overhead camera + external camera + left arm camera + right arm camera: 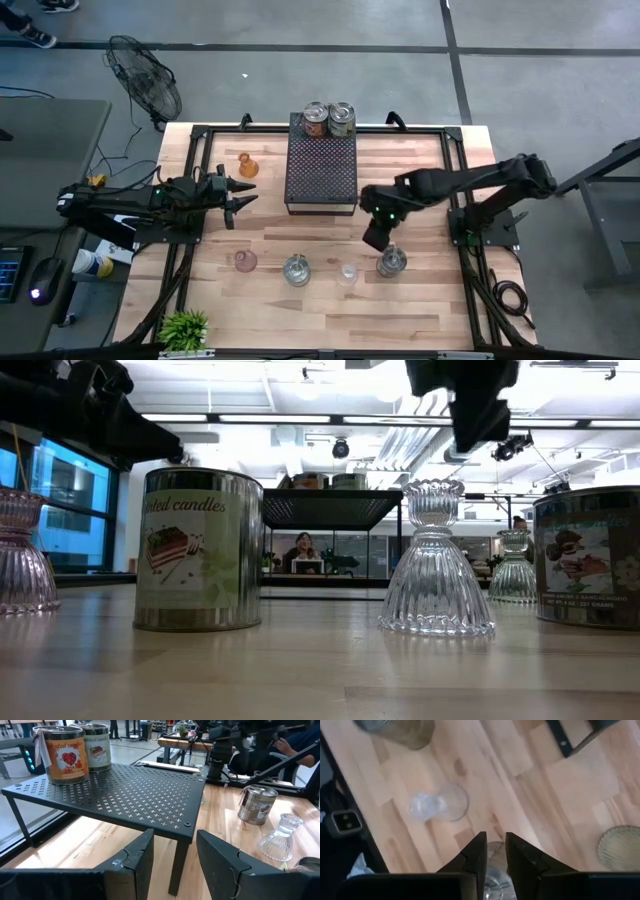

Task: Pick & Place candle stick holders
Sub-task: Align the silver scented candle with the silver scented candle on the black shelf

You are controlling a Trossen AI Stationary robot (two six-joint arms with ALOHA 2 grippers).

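Note:
Small holders and candle tins stand in a row on the wooden table's near half: a pinkish holder, a silvery round tin, a small clear holder and a silvery tin. An amber holder stands left of the black perforated tray. The low view shows a ribbed clear holder upright on its wide base. My right gripper hangs above the row's right end, pointing down, fingers a narrow gap apart, with a candle tin below them. My left gripper is open and empty, left of the tray.
Two candle tins stand on the tray's far end. In the low view a tin marked scented candles and another tin stand beside the clear holder. A green plant sits at the near left corner. A fan stands beyond the table.

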